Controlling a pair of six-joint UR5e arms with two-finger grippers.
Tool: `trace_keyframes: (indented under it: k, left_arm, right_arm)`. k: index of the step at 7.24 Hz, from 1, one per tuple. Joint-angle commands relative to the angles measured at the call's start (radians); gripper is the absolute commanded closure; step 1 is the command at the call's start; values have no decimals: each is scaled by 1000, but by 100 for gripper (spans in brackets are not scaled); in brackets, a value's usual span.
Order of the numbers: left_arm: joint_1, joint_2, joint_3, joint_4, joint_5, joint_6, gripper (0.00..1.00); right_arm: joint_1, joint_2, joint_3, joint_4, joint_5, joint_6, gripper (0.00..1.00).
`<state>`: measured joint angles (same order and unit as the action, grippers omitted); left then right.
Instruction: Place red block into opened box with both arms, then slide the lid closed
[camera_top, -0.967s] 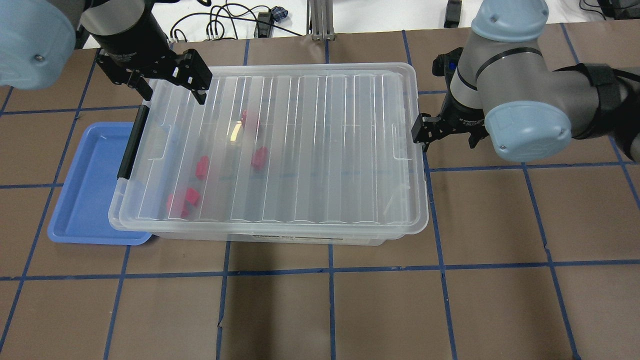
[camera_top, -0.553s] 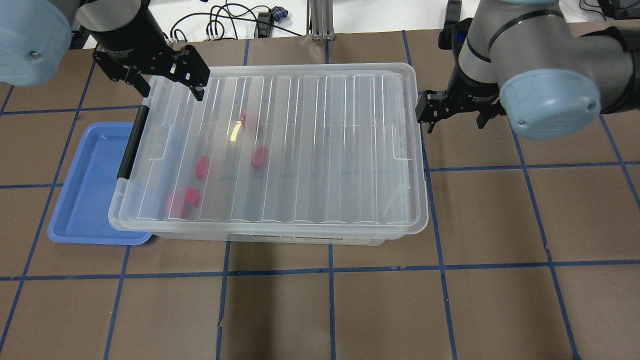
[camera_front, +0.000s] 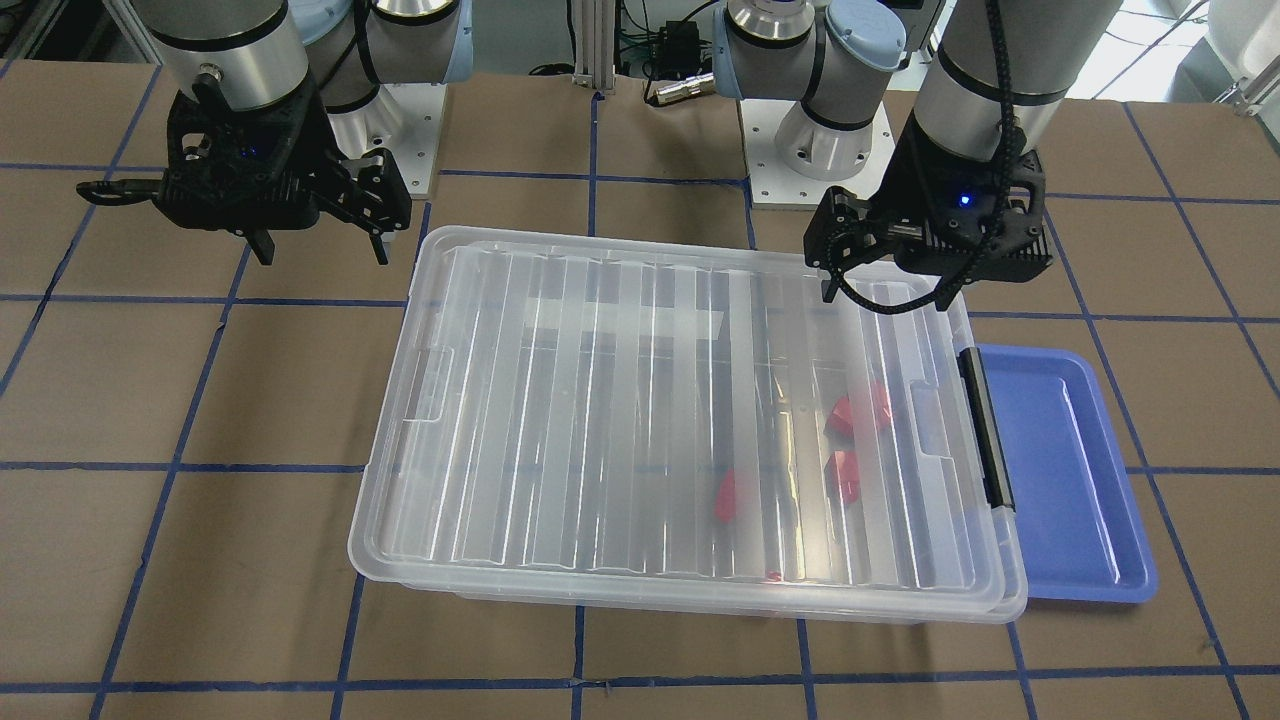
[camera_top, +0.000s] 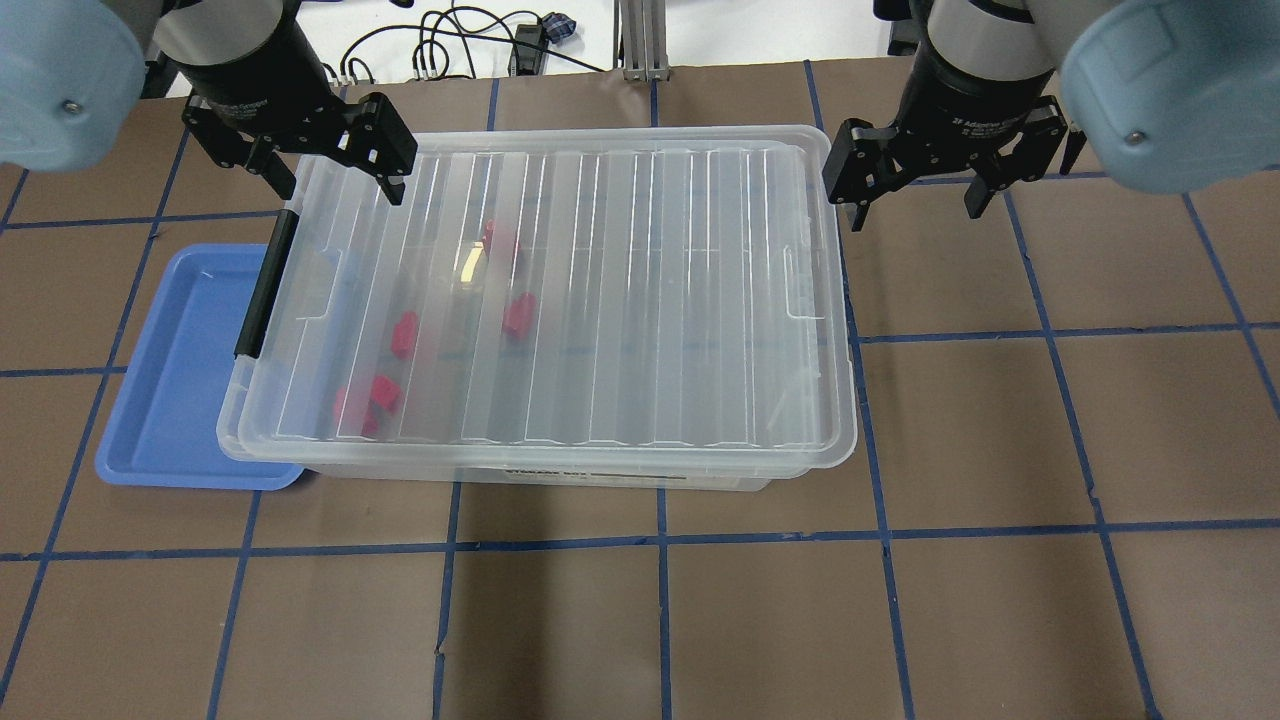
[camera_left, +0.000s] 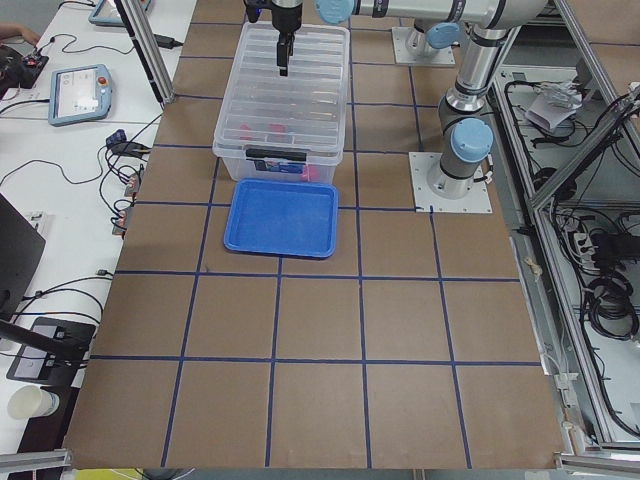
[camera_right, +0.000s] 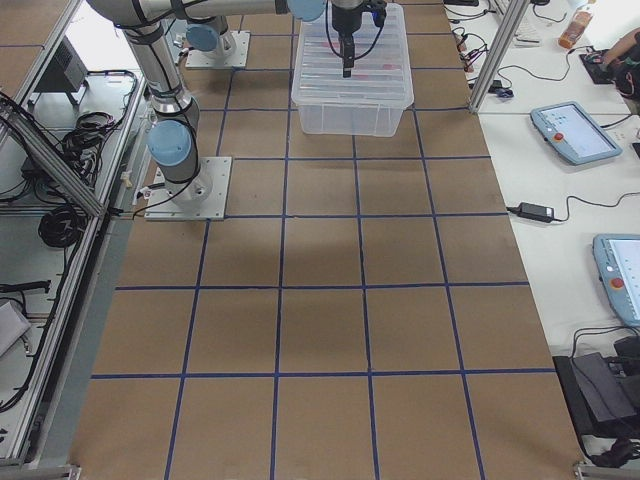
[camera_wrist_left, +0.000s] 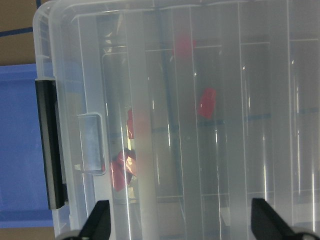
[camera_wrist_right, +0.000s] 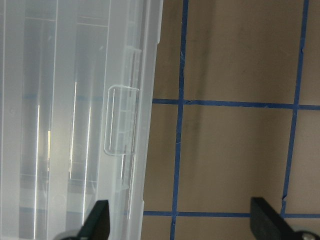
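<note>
The clear box (camera_top: 640, 472) stands mid-table with its ribbed lid (camera_top: 650, 290) lying flat over it. Through the lid I see several red blocks, among them one (camera_top: 512, 315), another (camera_top: 404, 335) and a pair (camera_top: 365, 400) near the black latch bar (camera_top: 262, 290). They also show blurred in the left wrist view, as red blocks (camera_wrist_left: 207, 102). My left gripper (camera_top: 340, 182) hangs open above the box's far left corner, holding nothing. The right gripper (camera_top: 915, 205) is open over bare table just past the far right corner, clear of the lid edge (camera_wrist_right: 145, 115).
A blue tray (camera_top: 170, 370) lies against the latch end of the box, partly under its rim. Brown table covering with blue tape lines surrounds the box. Cables and a white bench run along the far edge. Both arm bases (camera_front: 800, 140) stand behind the box.
The right gripper has risen, mostly straight up. The left gripper has barely shifted. Box, lid and blocks are unmoved.
</note>
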<state>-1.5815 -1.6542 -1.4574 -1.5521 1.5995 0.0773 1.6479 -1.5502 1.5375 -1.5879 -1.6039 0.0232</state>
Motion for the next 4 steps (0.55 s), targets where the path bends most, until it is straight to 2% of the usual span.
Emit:
trace_keyframes:
  k: [1, 4]
  left_arm:
    - [2, -1, 9, -14, 3, -14, 0]
    - [2, -13, 25, -36, 26, -16, 0]
  right_arm:
    - [0, -2, 3, 3, -1, 1, 0]
    - [0, -2, 3, 3, 1, 1, 0]
